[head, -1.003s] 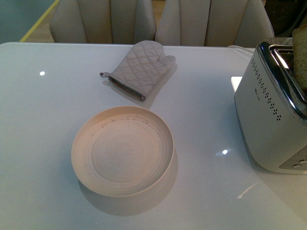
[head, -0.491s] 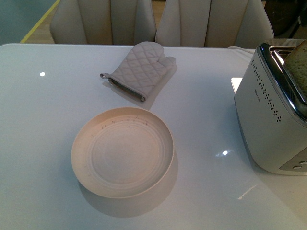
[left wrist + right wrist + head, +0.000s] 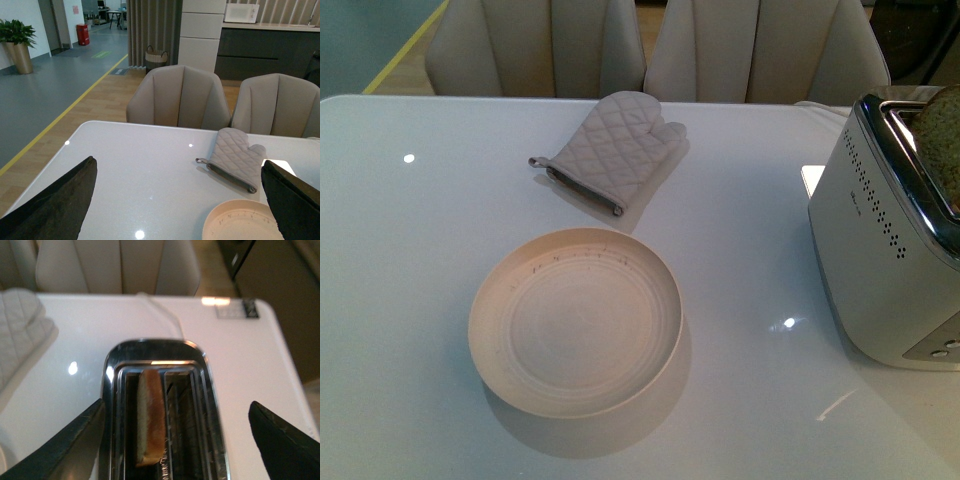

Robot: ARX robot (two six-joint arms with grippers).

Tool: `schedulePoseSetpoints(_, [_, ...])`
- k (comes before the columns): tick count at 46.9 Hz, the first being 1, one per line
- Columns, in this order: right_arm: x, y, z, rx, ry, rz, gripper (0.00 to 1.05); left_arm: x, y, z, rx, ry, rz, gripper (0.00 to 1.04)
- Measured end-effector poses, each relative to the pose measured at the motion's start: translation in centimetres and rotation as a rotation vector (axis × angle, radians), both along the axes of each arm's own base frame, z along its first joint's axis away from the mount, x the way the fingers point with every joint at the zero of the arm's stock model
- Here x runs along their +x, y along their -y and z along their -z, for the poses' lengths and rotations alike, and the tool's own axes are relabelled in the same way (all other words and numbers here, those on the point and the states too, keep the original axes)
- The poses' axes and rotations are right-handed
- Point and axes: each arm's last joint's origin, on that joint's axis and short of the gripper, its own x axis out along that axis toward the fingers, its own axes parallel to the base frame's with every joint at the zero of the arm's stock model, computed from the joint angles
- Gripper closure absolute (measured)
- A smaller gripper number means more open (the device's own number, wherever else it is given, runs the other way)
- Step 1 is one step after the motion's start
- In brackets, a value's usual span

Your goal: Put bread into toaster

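The silver-white toaster [image 3: 880, 250] stands at the table's right edge. The bread [image 3: 942, 140] stands upright in one of its chrome top slots, its tan speckled top sticking out. In the right wrist view the bread [image 3: 151, 415] sits edge-on in one slot of the toaster [image 3: 112, 390], and my right gripper [image 3: 180, 440] hangs open above the toaster, one finger on each side, touching nothing. My left gripper [image 3: 180, 200] is open and empty above the table, near the cream plate [image 3: 240, 222]. Neither arm shows in the front view.
A round cream plate [image 3: 575, 320] lies empty at the table's middle. A quilted beige oven mitt [image 3: 615, 148] lies behind it, also seen in the left wrist view [image 3: 235, 157]. Two beige chairs [image 3: 650, 45] stand along the far table edge.
The bread has sunk lower into the toaster slot over the last second. The front view has shifted slightly. Plate and mitt have not moved.
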Motion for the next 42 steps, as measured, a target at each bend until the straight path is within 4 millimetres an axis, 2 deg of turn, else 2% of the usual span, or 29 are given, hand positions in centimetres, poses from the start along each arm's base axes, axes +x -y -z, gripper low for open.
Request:
schedulePoseSetpoints(3, [-2.2, 0.2, -1.3, -0.006, 0.088, 0.026, 0.09, 0.0, 0.0, 0.0, 0.0, 0.0, 0.0, 0.07])
schedulePoseSetpoints(5, [-3.3, 0.3, -1.7, -0.002, 0.128, 0.028, 0.08, 0.0, 0.0, 0.0, 0.0, 0.0, 0.0, 0.07])
schedulePoseSetpoints(9, [-6.9, 0.2, -1.8, 0.076, 0.39, -0.119, 0.22, 0.0, 0.0, 0.0, 0.0, 0.0, 0.0, 0.07])
schedulePoseSetpoints(12, [-9.2, 0.3, -0.7, 0.089, 0.51, -0.166, 0.36, 0.0, 0.0, 0.0, 0.0, 0.0, 0.0, 0.07])
schedulePoseSetpoints(20, [-11.6, 1.7, 3.7, 0.091, 0.471, -0.155, 0.75, 0.0, 0.0, 0.0, 0.0, 0.0, 0.0, 0.07])
schedulePoseSetpoints(26, [-12.9, 1.7, 4.8, 0.091, 0.489, -0.157, 1.03, 0.0, 0.0, 0.0, 0.0, 0.0, 0.0, 0.07])
schedulePoseSetpoints(42, [-15.3, 1.7, 7.2, 0.095, 0.486, -0.156, 1.03, 0.0, 0.0, 0.0, 0.0, 0.0, 0.0, 0.07])
